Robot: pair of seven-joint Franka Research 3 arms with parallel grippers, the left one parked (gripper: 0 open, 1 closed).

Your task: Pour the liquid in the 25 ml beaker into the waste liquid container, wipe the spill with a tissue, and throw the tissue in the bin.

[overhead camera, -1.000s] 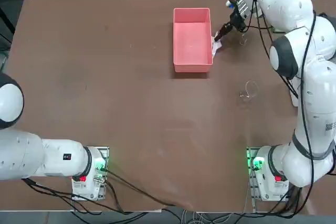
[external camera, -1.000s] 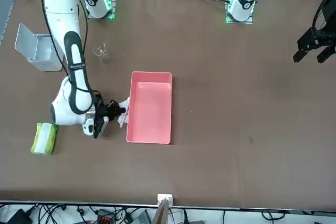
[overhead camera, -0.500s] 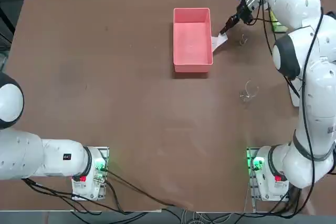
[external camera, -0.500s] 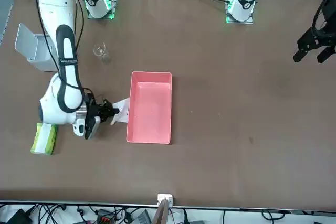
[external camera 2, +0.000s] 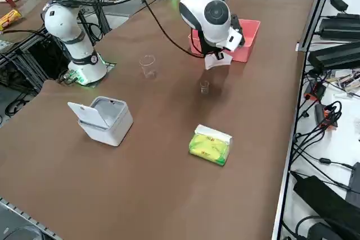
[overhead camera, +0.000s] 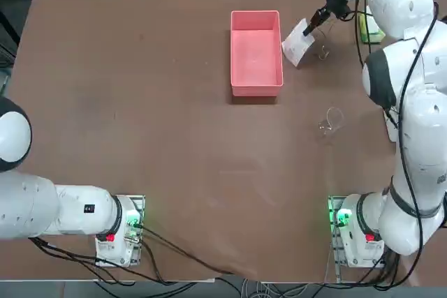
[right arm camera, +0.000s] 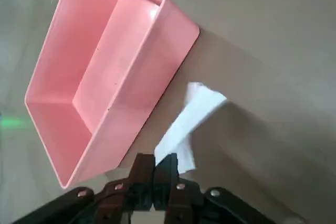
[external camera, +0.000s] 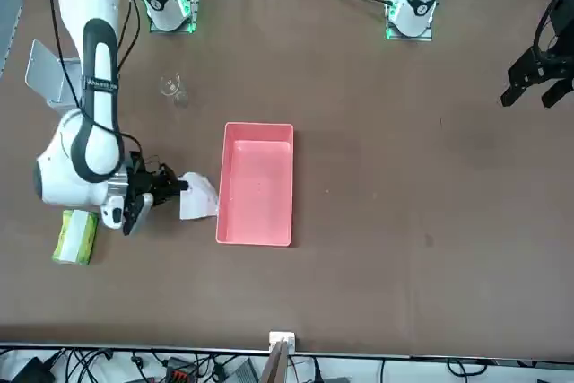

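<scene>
Beyond the fingertips of the right gripper [overhead camera: 316, 21] in the top view, the tissue [overhead camera: 297, 41] hangs as a flat white sheet, with the waste liquid container [overhead camera: 255, 82] just beside it. Seen from the front, the tissue [external camera: 198, 196] extends from the fingers toward the tray. At the wrist camera, both fingers [right arm camera: 142, 167] are closed tightly on the upper edge of the tissue [right arm camera: 189, 121].
</scene>
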